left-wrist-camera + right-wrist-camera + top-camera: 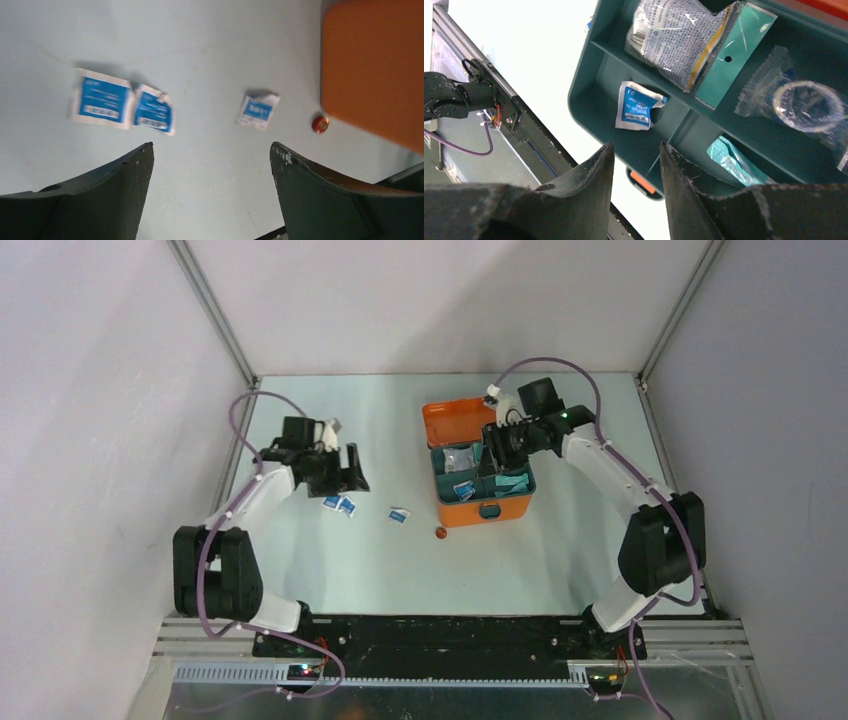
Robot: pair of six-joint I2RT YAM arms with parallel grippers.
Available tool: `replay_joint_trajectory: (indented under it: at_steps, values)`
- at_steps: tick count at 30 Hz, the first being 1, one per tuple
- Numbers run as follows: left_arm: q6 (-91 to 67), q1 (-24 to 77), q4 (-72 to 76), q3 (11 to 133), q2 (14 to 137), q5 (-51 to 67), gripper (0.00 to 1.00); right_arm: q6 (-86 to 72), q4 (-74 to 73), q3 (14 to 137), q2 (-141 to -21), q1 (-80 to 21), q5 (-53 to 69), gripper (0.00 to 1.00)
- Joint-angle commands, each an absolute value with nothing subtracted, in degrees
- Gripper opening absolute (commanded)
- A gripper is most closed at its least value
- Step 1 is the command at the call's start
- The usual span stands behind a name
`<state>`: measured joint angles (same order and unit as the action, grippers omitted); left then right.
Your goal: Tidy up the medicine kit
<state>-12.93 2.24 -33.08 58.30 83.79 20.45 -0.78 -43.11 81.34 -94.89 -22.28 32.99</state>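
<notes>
Medicine kit (482, 508) open, right gripper (636, 160) empty above tray (596, 95); left gripper (212, 150) wide

We see lots of bare table (300, 570) in front of the arms. Two packets (122, 104) lie touching on the left, and one packet (257, 110) lies alone in the middle, with open gaps between them. A small red bead (320, 124) sits just beside the orange kit (480, 510). The kit blocks the way on the right. Its lid (458, 420) stands open, so we can reach in from above. The tray (604, 97) walls split the inside into small rooms. One front room holds just a packet (638, 105); the others are stuffed with bags (679, 37).
</notes>
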Motion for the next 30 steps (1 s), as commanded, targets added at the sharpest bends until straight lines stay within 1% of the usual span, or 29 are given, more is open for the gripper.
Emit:
replay_joint_trajectory:
  at_steps: [1, 5, 10, 12, 13, 20, 23, 24, 26, 30]
  values:
    - [-2.74, 11.26, -34.25, 56.51, 80.21, 12.7, 0.88, 4.9, -43.82, 83.08, -87.24, -22.26, 34.83, 0.44]
    - [-1.26, 17.75, -34.24, 58.02, 82.38, 8.85, 0.82, 6.29, -42.35, 79.76, -82.91, -22.22, 34.57, 0.46]
    - [4.06, 24.81, -34.15, 61.61, 89.72, 6.0, 0.78, 7.77, -40.93, 77.61, -77.67, -21.7, 32.97, 0.47]
    - [7.51, 26.38, -34.16, 63.01, 91.95, 6.14, 0.72, 7.97, -40.81, 77.34, -76.42, -21.09, 32.99, 0.47]
    - [9.96, 26.81, -34.14, 63.56, 92.93, 6.1, 0.69, 7.99, -40.84, 77.17, -75.64, -20.87, 33.06, 0.47]
    - [23.14, 29.02, -34.1, 66.2, 95.37, 9.01, 0.64, 7.41, -39.18, 74.68, -72.26, -18.45, 34.7, 0.47]
    - [26.31, 29.64, -34.1, 67.89, 97.64, 8.94, 0.61, 7.12, -39.11, 74.54, -72.0, -17.5, 35.42, 0.47]
    - [27.32, 29.81, -34.1, 69.03, 98.3, 8.69, 0.56, 6.94, -39.11, 74.53, -71.99, -17.23, 35.64, 0.47]
    - [28.76, 29.86, -34.1, 70.6, 100.17, 8.44, 0.52, 6.79, -39.3, 74.54, -71.73, -16.74, 36.1, 0.47]
    - [30.82, 30.01, -34.74, 72.28, 103.45, 10.67, 0.5, 7.05, -39.78, 74.53, -71.15, -15.97, 36.23, 0.47]
